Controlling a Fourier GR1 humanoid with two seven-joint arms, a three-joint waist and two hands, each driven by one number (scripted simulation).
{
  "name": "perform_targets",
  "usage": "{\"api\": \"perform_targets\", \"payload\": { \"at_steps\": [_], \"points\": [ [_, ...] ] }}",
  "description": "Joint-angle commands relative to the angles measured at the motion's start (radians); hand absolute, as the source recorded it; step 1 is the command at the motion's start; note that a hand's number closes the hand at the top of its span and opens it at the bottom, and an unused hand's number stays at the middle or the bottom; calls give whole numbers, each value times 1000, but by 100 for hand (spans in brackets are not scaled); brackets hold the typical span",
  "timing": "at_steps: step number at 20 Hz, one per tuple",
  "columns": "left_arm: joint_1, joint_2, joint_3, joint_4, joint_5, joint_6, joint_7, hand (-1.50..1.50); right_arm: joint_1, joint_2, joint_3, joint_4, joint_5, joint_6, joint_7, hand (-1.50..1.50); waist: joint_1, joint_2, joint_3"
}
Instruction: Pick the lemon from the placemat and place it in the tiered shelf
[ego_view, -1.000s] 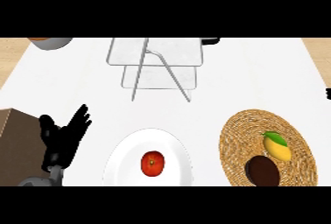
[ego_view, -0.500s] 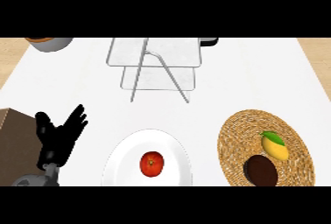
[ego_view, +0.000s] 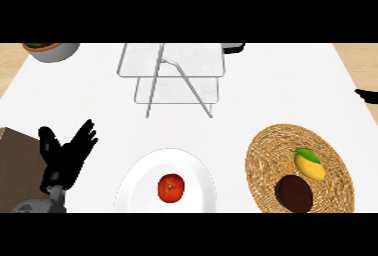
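One lemon (ego_view: 309, 164) on placemat (ego_view: 266, 150) | left hand (ego_view: 65, 155) open | no writing

Kitchen counter laid with food and tableware.

A white counter top (ego_view: 295, 90) carries homely kitchen things around the left hand (ego_view: 68, 150), which rests open with fingers up at the lower left. Just right of the hand sits a white plate (ego_view: 140, 175) with a tomato (ego_view: 170, 188) on it. Well off to its right lies a round woven placemat (ego_view: 266, 150) bearing a lemon (ego_view: 310, 165) and a dark round object (ego_view: 294, 194). Up and to the hand's right stands a clear tiered shelf (ego_view: 173, 67), and straight above the hand a grey bowl-like pot (ego_view: 52, 51).
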Motion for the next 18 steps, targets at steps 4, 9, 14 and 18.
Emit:
{"api": "perform_targets", "payload": {
  "at_steps": [4,9,14,18],
  "points": [
    [-1,21,28,-83,-11,-1,93,0,60,93,10,-194,82,-85,246,-150,-3,-1,0],
    [45,-13,27,-92,-55,10,59,0,89,144,40,-271,185,-73,313,-150,1,0,1],
    [16,-13,75,40,-38,-93,-16,0,106,147,25,-340,252,-30,372,-150,-3,1,0],
    [37,-58,64,-46,-74,-50,23,0,156,220,-5,-319,350,-69,371,-150,2,1,1]
  ]
}}
